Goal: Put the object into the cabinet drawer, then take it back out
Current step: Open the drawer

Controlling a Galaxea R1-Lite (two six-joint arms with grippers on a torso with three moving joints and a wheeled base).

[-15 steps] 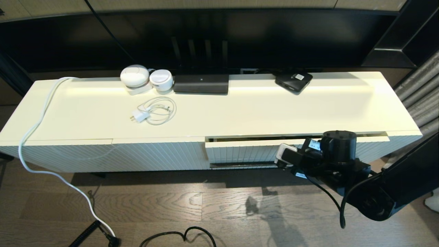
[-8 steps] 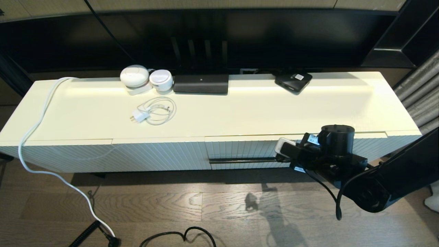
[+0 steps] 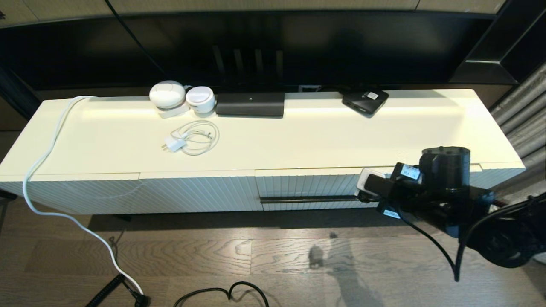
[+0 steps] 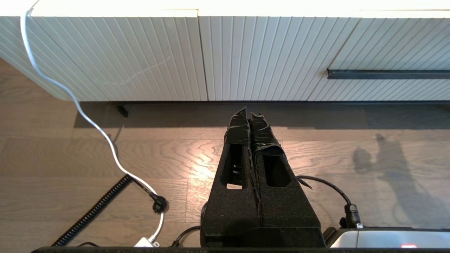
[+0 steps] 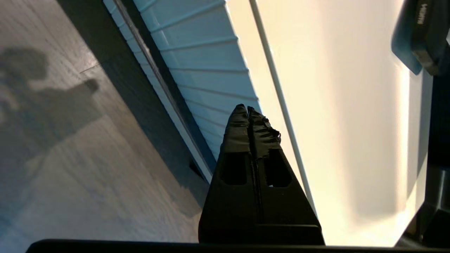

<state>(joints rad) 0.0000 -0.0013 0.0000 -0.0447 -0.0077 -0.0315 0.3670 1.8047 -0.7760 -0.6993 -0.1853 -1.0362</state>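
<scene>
The cabinet drawer point(image 3: 307, 189), ajar a second ago, now sits flush with the cabinet front, and the right gripper point(image 5: 248, 110) has drawn back toward the drawer's right end, its fingers pressed together on nothing, just off the ribbed face. The umbrella shows in no view, presumably shut inside the drawer. So the putting-in looks done; reopening comes next. The left gripper point(image 4: 249, 112) hangs closed over the floor before the cabinet.

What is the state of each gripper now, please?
Left gripper: closed, empty, high over the floor.
Right gripper: closed, empty, beside the shut drawer.
</scene>
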